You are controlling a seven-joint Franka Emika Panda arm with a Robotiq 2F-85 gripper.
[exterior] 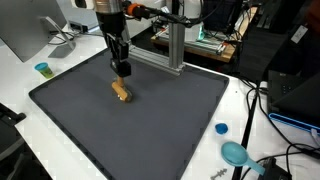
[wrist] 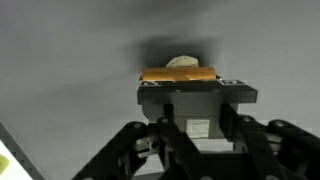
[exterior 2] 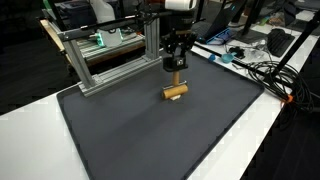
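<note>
The hand (exterior: 122, 69) holds a small brown roller (exterior: 121, 92). Its fingers are closed on it. The wrist view shows the dark body of the hand, with the roller (wrist: 178, 74) right in front of it. The roller is held over the big dark mat (exterior: 150, 130), near the far side. To do this well, I think the hand should keep the roller right over the pale lump under it, go down slow and straight, and keep its fingers closed. Behind it stands a metal frame (exterior: 176, 45). A blue cup (exterior: 42, 69) sits far off on the white tabletop (exterior: 20, 105)
</note>
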